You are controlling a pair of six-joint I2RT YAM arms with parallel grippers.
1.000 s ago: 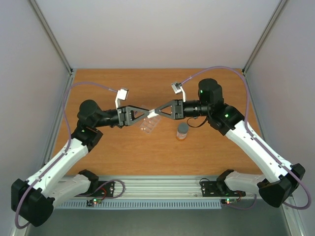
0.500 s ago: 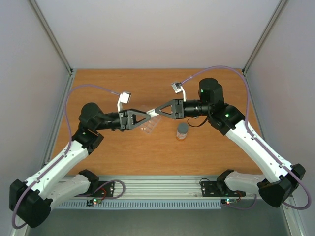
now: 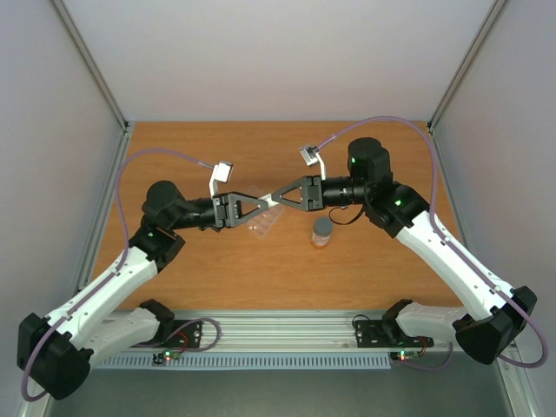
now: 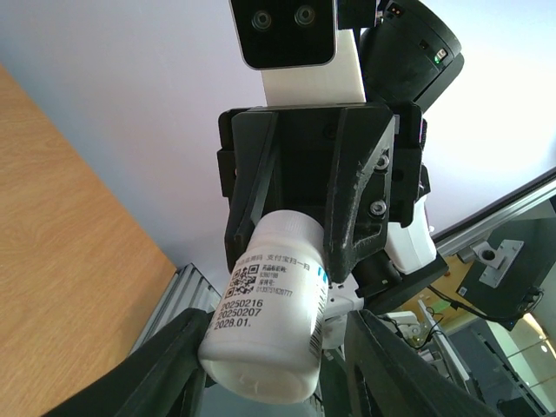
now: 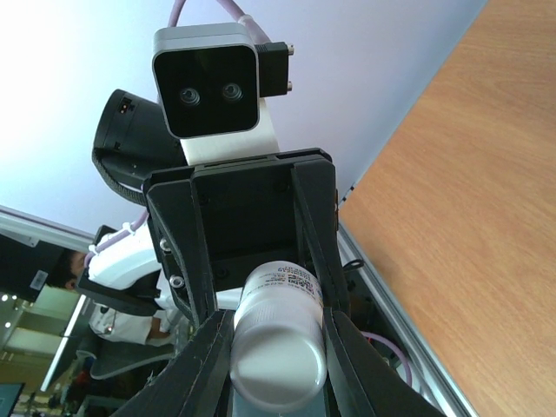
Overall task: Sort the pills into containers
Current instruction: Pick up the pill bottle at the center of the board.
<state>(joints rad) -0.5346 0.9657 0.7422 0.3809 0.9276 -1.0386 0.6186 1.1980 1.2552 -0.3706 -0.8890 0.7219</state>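
Pill box [image 3: 261,227] of clear plastic lies flat near the middle of the worktop [image 3: 174,287], a little toward the left edge. Its cells can just be made out from above, and I can see a few small pale pills in them. Just over the corner of it nearest the far and right edges, the two arms meet nose to nose. A white pill bottle [image 4: 269,313] hangs in the air between them, lying roughly level. The right gripper [image 5: 278,339] is pinching this bottle. In its own camera the fingers [image 5: 204,373] press against both sides of the white body, and from the opposite side the same black claw is seen clasped round it. The left gripper [image 4: 278,334] is spread around the bottle's other end. One finger [image 4: 165,373] sits right at the bottle's edge, though I cannot tell whether it touches. The other stands off with a sliver of background showing between it and the bottle. The bottle's label faces the left wrist camera, printed with a square code and rows of digits, and its rounded white end is at the bottom of that view. A small pill bottle with a grey cap [image 3: 321,231] stands on the worktop to the right of the box, apart from it, a touch closer to the near edge and below the right gripper's wrist.
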